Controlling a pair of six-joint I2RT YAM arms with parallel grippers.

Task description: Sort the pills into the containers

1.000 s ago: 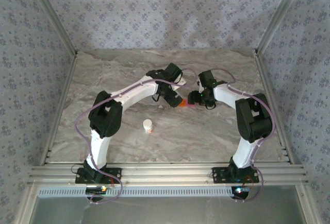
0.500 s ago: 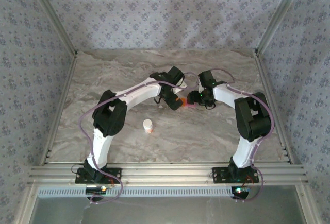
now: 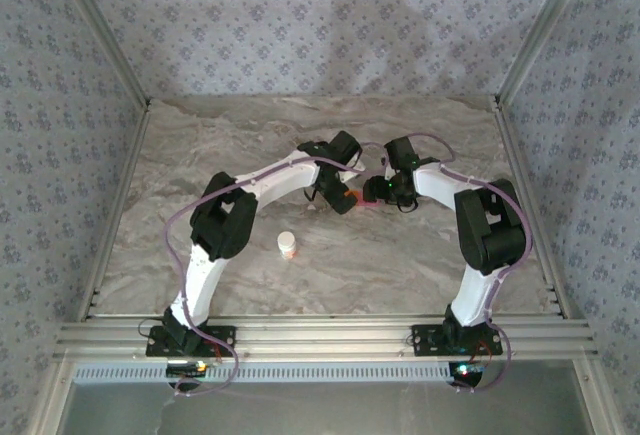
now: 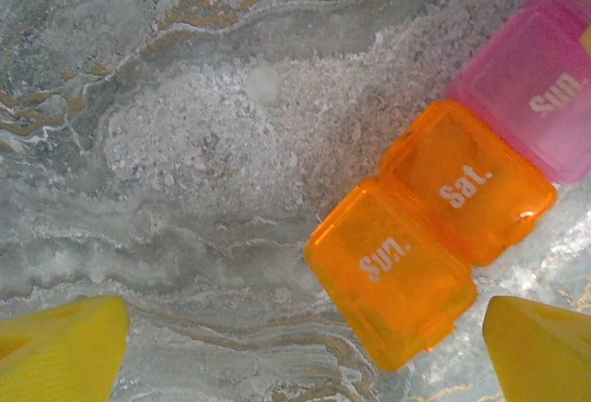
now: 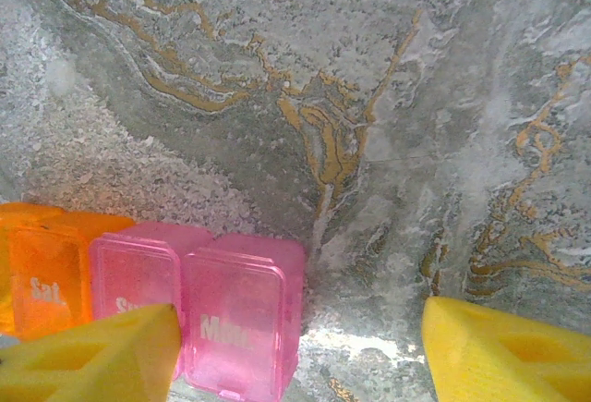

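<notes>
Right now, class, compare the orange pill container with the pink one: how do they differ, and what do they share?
Colour: the orange container is orange, the pink container pink. Lettering: the orange container shows "Sat.", the pink container "Mon". Place: from above, the orange container lies left of the pink container. Both are translucent, white-lettered, joined side by side, flat on the table.

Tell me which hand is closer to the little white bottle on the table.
Left. In the top view the left hand is just up and right of the white bottle; the right hand is farther right, beyond the left one.
</notes>
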